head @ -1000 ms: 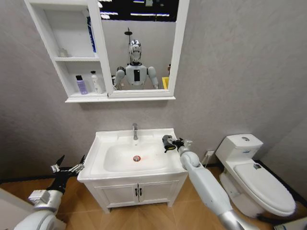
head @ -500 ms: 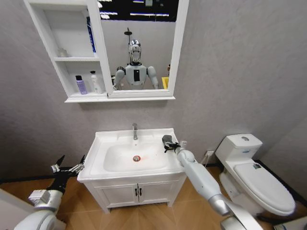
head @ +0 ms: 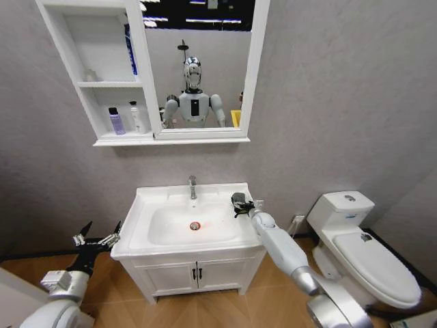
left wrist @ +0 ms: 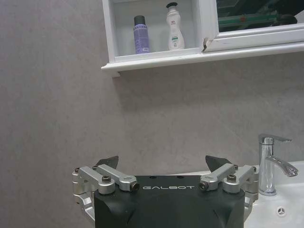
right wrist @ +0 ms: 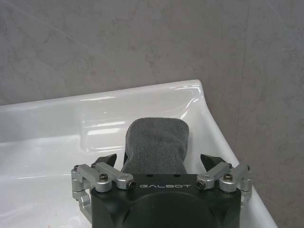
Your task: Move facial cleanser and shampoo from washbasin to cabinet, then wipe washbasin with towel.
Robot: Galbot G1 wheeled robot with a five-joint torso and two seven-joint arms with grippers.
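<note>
The towel point(right wrist: 156, 145), a dark grey soft cloth, lies on the flat rim of the washbasin point(head: 147, 205) at its rear right corner, near the wall. In the right wrist view it stretches forward between the two spread fingers of the right end effector point(right wrist: 160, 161), its near end tucked under the black body of the tool; the fingertips stand apart on either side of the cloth and do not press it. In the head view the right end effector point(head: 238, 203) sits over that same corner of the rim, with the arm reaching up to it from the lower right.

The washbasin is white and rectangular, with a chrome tap point(head: 192, 186) at the middle of its back edge and a red-ringed drain point(head: 194, 225) in the bowl. It rests on a low white cupboard point(head: 194, 275) with two doors and black handles.

Above it on the grey wall hangs the cabinet point(head: 102, 75), open white shelves joined to a white-framed mirror point(head: 198, 68). On the lowest shelf a purple bottle point(head: 116, 121) with a dark cap and a white bottle point(head: 137, 117) stand upright just beside each other; the left wrist view shows the same pair, the purple bottle point(left wrist: 141, 34) and the white bottle point(left wrist: 175, 27).

The left end effector point(head: 95, 239) hangs low, to the left of the washbasin and apart from it, fingers spread wide with nothing between them. A white toilet point(head: 365, 256) stands to the right.
</note>
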